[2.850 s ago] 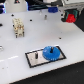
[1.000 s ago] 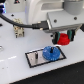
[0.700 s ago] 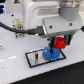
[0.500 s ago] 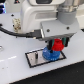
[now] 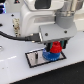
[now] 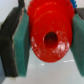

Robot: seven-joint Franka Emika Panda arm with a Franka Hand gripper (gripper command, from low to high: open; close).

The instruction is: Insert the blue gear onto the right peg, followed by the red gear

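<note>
— Which step was in hand at that moment?

— The second one, as I judged it. The blue gear already lay on the black-rimmed grey plate, toward the exterior view's right end of it, so it seemed to be seated on the right peg, though the peg itself was hidden under the gears and I could not confirm that. The claw was clamped on the red gear, carrying it directly above the blue one.

— Was the grip sound?

— In the wrist view the red gear sat squarely between the two teal pads, both pressed against its rim, with its centre hole facing the camera. It looked firmly held.

— Were the two gears touching?

— I could not tell; the red one was right over the blue one's hub, but the exterior view was too blurred to show whether there was a gap.

— What did the next move call for?

— In my view, keeping the red gear's hole lined up over the peg, easing straight down until it settled on top of the blue gear, and only then releasing the pads. Any sideways drift could have caught the hole's edge on the pin.

— And the count?

— One blue gear, one red gear, one plate on the white tabletop, one arm with one claw. One peg was visible, on the left part of the plate.
</note>
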